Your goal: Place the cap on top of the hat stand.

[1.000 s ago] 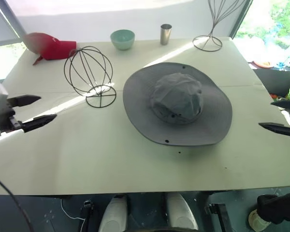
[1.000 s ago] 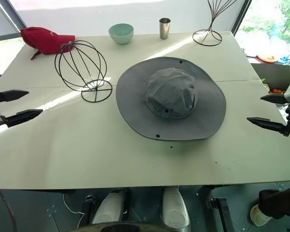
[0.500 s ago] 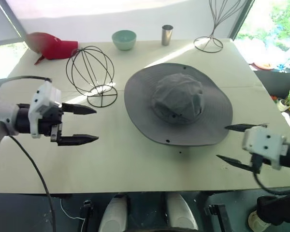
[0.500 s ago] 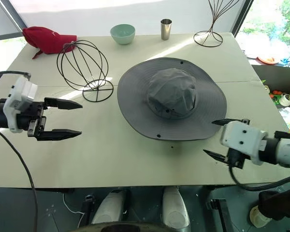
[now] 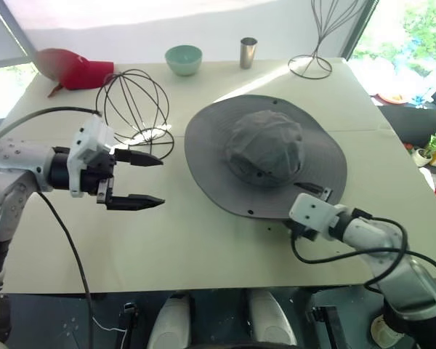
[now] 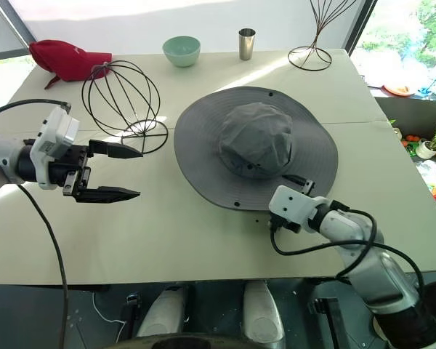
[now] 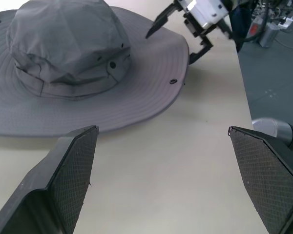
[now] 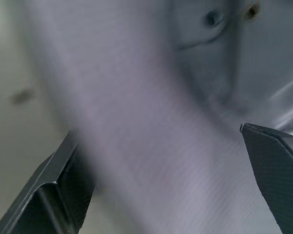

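The cap (image 5: 265, 151), a grey wide-brimmed sun hat, lies crown up in the middle of the table. The hat stand (image 5: 134, 109), a black wire globe on a round base, stands to its left and holds nothing. My left gripper (image 5: 160, 181) hovers open just in front of the stand, pointing right toward the cap's brim (image 7: 136, 105). My right gripper (image 7: 169, 48) is open at the brim's near right edge. One finger (image 7: 158, 22) sits over the brim and the other beside the rim. In the right wrist view, grey brim fabric (image 8: 151, 122) lies between the fingers.
A red cap (image 5: 76, 70) lies at the far left corner. A pale green bowl (image 5: 184, 58) and a metal cup (image 5: 248, 51) stand at the back edge, with a taller flaring wire stand (image 5: 314, 51) at the back right. The table's front edge (image 5: 203, 287) runs well below both grippers in view.
My right gripper swung in from the table's right edge, leftward and down, to the cap's brim. My left gripper moved right from the left edge to in front of the stand.
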Robot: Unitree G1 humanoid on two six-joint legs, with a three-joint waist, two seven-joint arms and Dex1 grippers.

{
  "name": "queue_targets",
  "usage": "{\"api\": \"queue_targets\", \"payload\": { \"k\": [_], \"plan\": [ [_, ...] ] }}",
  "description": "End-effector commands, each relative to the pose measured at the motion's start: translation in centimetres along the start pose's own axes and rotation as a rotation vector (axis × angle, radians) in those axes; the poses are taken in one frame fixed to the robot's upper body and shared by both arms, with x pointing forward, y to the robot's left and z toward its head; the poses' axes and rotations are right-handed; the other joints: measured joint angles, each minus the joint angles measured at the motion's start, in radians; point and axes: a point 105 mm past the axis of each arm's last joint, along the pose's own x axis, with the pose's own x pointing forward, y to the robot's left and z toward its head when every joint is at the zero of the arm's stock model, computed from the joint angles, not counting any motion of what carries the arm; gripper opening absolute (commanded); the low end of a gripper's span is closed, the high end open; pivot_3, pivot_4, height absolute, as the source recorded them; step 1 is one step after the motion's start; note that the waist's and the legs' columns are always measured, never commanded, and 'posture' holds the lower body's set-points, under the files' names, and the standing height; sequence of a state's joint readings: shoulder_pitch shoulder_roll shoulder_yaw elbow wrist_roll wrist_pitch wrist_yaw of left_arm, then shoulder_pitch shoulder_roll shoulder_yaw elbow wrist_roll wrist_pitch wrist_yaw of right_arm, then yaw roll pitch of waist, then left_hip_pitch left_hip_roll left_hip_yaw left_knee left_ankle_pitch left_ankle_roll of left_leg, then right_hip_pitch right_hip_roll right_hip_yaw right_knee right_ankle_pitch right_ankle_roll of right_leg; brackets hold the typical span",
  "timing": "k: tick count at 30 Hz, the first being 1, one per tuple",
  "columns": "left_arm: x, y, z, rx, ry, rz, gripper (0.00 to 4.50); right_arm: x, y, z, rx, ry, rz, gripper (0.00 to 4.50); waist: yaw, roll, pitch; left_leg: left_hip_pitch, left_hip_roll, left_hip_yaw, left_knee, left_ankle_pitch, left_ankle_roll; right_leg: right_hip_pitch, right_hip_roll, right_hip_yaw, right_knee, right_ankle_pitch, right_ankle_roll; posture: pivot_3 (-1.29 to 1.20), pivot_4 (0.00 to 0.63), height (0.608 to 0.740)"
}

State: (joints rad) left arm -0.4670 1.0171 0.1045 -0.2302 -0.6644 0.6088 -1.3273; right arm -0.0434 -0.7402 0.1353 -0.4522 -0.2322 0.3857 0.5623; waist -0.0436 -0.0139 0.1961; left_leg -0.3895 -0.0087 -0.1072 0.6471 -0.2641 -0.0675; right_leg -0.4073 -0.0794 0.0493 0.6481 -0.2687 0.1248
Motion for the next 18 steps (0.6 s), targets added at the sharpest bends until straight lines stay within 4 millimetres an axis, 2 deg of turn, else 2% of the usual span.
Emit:
{"api": "queue_targets", "payload": {
  "k": [1,3,5,11,14,18],
  "plan": [
    [-0.2,0.0,1.0,0.031,-0.011,0.024,4.45,1.4,0.1,-1.1,0.003,0.039,-0.051,4.50,0.000,-0.001,0.000,0.000,0.000,0.000,0.000,0.000,0.000,0.000,0.000,0.000,0.000,0.000,0.000,0.00,0.150,0.740],
    [-0.2,-0.1,1.1,0.030,-0.011,0.027,4.50,1.7,0.3,-1.3,0.020,0.035,-0.051,3.95,0.000,-0.002,-0.001,0.000,0.000,0.000,0.000,0.000,0.000,0.000,0.000,0.000,0.000,0.000,0.000,0.00,0.150,0.740],
    [-0.1,-0.1,1.2,0.031,-0.010,0.033,4.50,1.9,0.3,-1.1,0.041,0.018,-0.048,3.16,0.000,-0.002,-0.001,0.000,0.000,0.000,0.000,0.000,0.000,0.001,0.000,0.000,0.000,0.000,0.000,0.00,0.150,0.740],
    [-0.3,0.0,1.4,0.022,-0.016,0.064,4.50,1.7,0.5,-0.3,0.102,-0.032,-0.005,0.05,0.002,-0.002,-0.001,0.000,0.000,0.000,0.000,0.000,0.000,0.001,0.000,0.000,0.000,0.000,0.000,0.00,0.150,0.740],
    [-0.4,-0.2,1.5,0.013,-0.027,0.082,4.50,1.4,-0.2,1.1,0.194,-0.100,-0.001,0.01,0.001,-0.002,-0.001,0.000,0.000,-0.001,0.000,0.000,0.000,0.001,0.000,0.000,0.000,0.000,0.000,0.00,0.150,0.740],
    [-1.2,-0.3,2.2,-0.009,-0.072,0.144,4.50,1.1,-4.3,3.9,0.327,-0.222,-0.058,0.01,-0.003,-0.001,0.000,0.000,0.000,-0.001,0.000,0.000,0.000,0.000,0.000,0.000,0.001,0.000,0.000,0.00,0.150,0.740]
  ]
}}
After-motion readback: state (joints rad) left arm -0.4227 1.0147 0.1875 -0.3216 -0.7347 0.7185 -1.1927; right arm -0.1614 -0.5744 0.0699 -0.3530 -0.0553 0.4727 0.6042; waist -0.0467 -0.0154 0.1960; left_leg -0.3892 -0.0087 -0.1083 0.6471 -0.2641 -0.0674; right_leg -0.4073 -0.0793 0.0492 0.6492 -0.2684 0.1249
